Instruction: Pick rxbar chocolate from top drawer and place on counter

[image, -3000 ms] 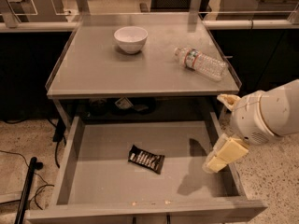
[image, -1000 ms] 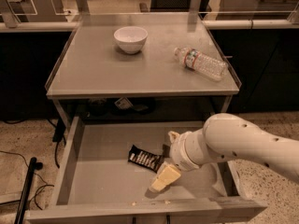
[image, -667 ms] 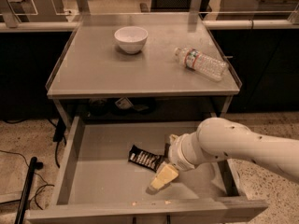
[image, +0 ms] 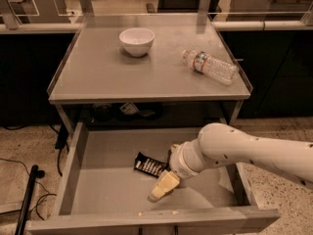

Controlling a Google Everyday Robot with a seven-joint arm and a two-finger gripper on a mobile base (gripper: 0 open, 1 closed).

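The rxbar chocolate (image: 149,165), a flat black bar with white lettering, lies on the floor of the open top drawer (image: 98,185), near its middle. My gripper (image: 167,167) is down inside the drawer at the bar's right end. It is open, with one cream finger (image: 164,185) in front of the bar and the other just behind it. My white arm (image: 244,151) reaches in from the right. The counter (image: 98,77) stands above the drawer, grey and flat with a low rim.
A white bowl (image: 137,40) stands at the back middle of the counter. A clear plastic water bottle (image: 210,66) lies on its side at the counter's right. Dark items (image: 122,110) sit on a shelf under the counter. Cables (image: 29,180) lie on the floor at left.
My arm has come from the drawer's right side down to the bar. Over the last second it has edged slightly closer. The bar has not moved.
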